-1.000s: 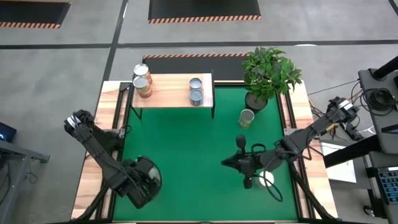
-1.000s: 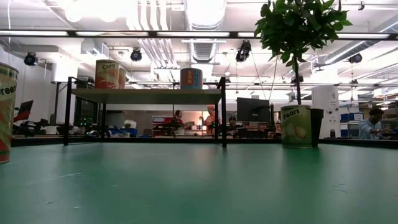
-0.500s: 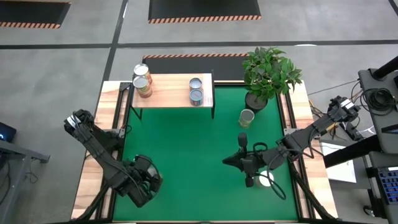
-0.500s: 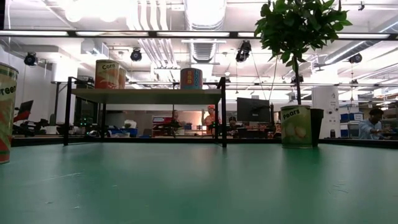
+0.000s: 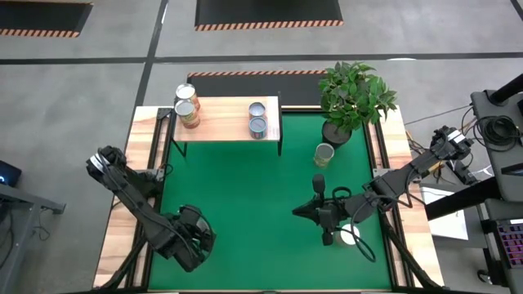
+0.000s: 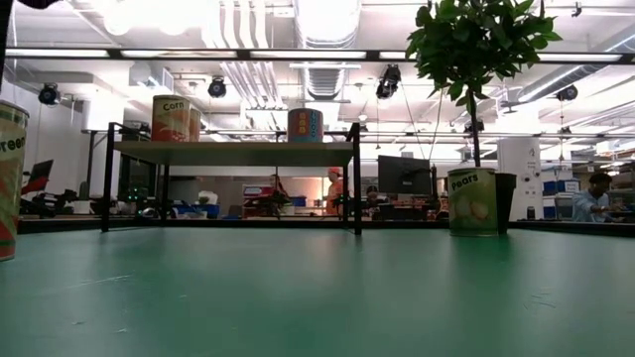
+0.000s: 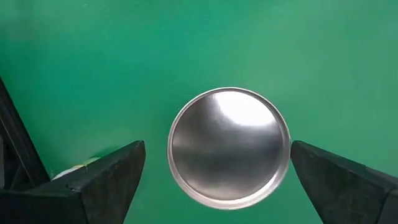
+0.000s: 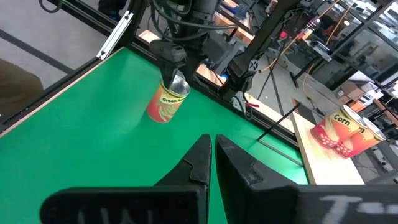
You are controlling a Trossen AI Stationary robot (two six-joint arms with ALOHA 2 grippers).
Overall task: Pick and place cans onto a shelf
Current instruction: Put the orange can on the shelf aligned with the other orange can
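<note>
Four cans [image 5: 188, 104] already stand on the shelf [image 5: 225, 120], which sits at the far edge of the bench [image 5: 245, 196] toward its left corner: two at the shelf's left end, one marked Corn [image 6: 170, 118], and a second pair [image 5: 257, 119] near its right end. So roughly half the job looks done.

Three more are left on the green mat, as far as I can see. A pears can [image 5: 324, 153] stands by the plant pot [image 5: 336, 133] near the far right corner. Another can [image 5: 350, 236] sits near the right edge, just beside the right arm. The third, a green-labelled can [image 8: 168, 99], is near the front left corner, and that is the one being reached for.

The left pincer [image 7: 214, 180] hangs straight above this can, its fingers [image 7: 109, 180] spread wide on either side of the silvery lid [image 7: 229, 146], not touching it. To my eye it is lined up for a grab from above: it only has to drop and squeeze, then carry the can to the shelf.

The right pincer [image 8: 212, 158] waits over the right half of the bench with its fingers pressed together, holding nothing.
</note>
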